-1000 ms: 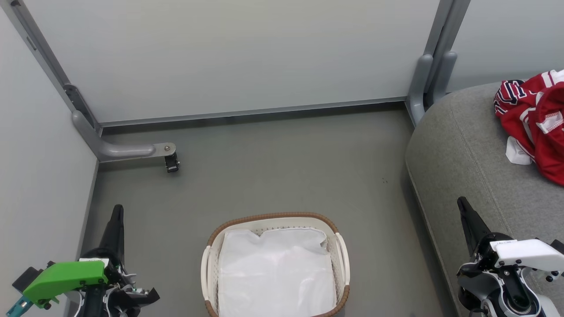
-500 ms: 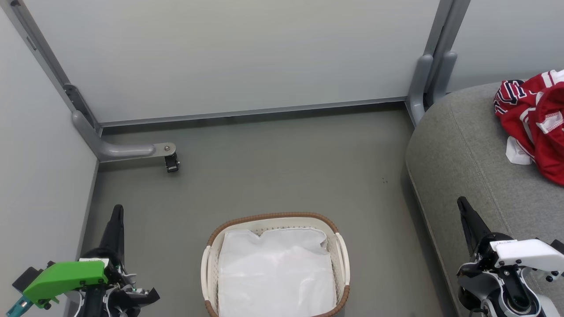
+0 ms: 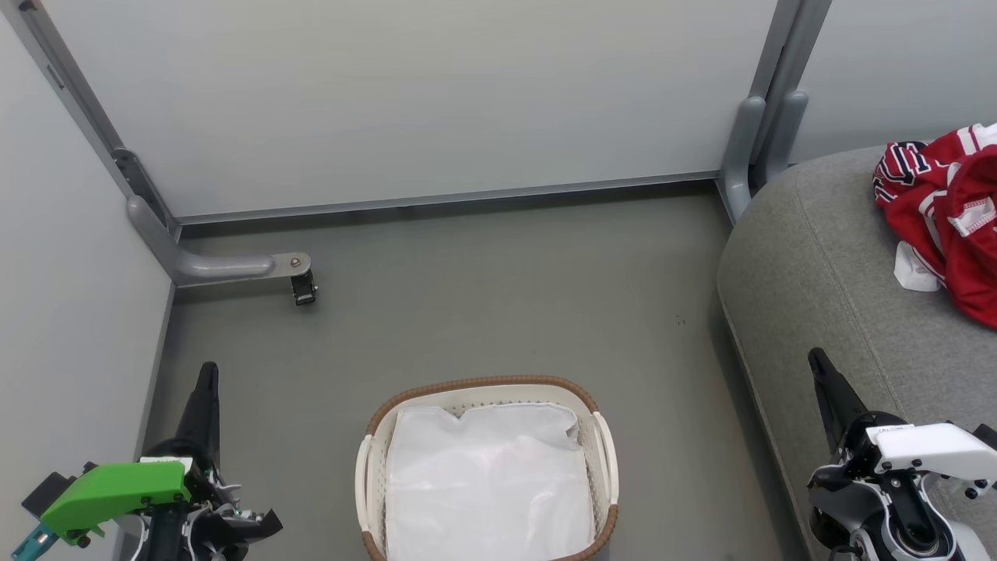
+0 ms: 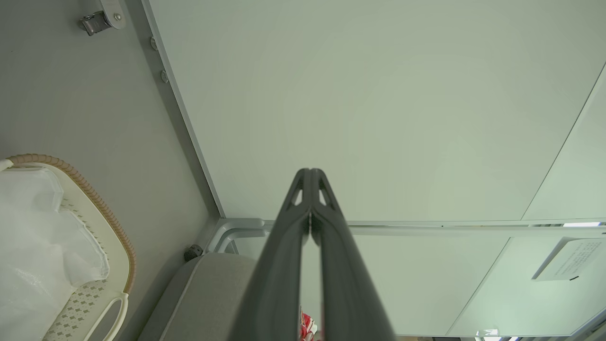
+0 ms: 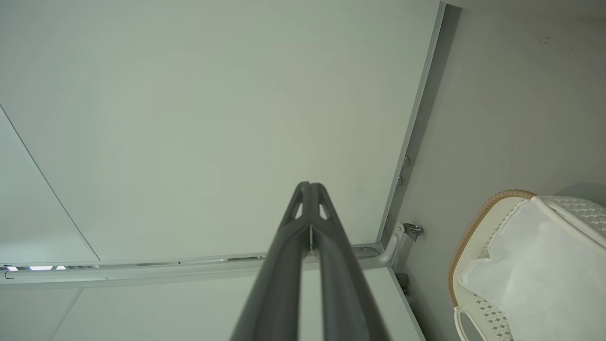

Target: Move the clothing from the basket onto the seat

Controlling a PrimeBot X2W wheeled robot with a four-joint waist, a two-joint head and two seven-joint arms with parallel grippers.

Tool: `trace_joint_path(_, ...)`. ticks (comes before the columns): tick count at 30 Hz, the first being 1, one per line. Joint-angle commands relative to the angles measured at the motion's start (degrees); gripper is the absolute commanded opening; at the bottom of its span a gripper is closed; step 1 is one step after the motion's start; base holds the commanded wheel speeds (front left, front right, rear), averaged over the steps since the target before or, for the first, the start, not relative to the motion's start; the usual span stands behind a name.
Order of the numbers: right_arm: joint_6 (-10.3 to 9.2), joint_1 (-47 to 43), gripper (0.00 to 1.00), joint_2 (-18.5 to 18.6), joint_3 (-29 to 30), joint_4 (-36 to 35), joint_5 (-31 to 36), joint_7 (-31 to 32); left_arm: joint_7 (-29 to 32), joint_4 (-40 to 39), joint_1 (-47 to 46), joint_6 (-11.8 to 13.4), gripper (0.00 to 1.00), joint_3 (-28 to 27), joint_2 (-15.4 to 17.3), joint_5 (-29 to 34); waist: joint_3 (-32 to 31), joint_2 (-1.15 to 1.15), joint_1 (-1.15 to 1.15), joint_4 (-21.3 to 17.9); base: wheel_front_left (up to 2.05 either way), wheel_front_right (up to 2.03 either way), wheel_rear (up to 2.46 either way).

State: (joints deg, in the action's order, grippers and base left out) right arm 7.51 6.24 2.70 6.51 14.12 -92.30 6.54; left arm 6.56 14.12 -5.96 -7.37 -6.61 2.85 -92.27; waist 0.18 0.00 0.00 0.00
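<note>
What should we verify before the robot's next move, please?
1. The basket holds no red garment, and the white liner shows inside: ok.
2. The clothing rests on the seat: ok.
3. The whole pile is on the seat: cannot tell, the head view's right edge cuts it off.
4. The left tool is shut and holds nothing: ok.
5. The right tool is shut and holds nothing: ok.
6. Nothing lies hidden under the liner: cannot tell.
</note>
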Motion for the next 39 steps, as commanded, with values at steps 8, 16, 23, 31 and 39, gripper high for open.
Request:
trace_joint_path(8,-0.04,-0.08,0.00,0.34,0.13,-0.24,-0.22,0.18,0.17,-0.15,-0.56,-0.30,0.00,-0.07,0.02,-0.24,0.00,0.00,0.00,0.00,0.00,0.00,0.00)
trace_joint_path(16,-0.04,-0.09,0.00,0.35,0.12,-0.24,-0.22,0.18,0.17,-0.15,-0.56,-0.30,0.00,-0.06,0.02,-0.25,0.00,0.00,0.00,0.00,0.00,0.00,0.00)
trace_joint_path(23,-0.04,-0.09,0.00,0.34,0.12,-0.24,-0.22,0.18,0.17,-0.15,-0.56,-0.30,0.00,-0.06,0.02,-0.25,0.00,0.00,0.00,0.00,0.00,0.00,0.00)
trace_joint_path(31,-0.04,-0.09,0.00,0.34,0.12,-0.24,-0.22,0.18,0.16,-0.15,-0.56,-0.30,0.00,-0.05,0.02,-0.25,0.00,0.00,0.00,0.00,0.00,0.00,0.00)
trace_joint_path(39,-0.04,-0.09,0.00,0.34,0.12,-0.24,-0.22,0.18,0.16,-0.15,-0.56,-0.30,0.00,-0.05,0.02,-0.26,0.00,0.00,0.00,0.00,0.00,0.00,0.00)
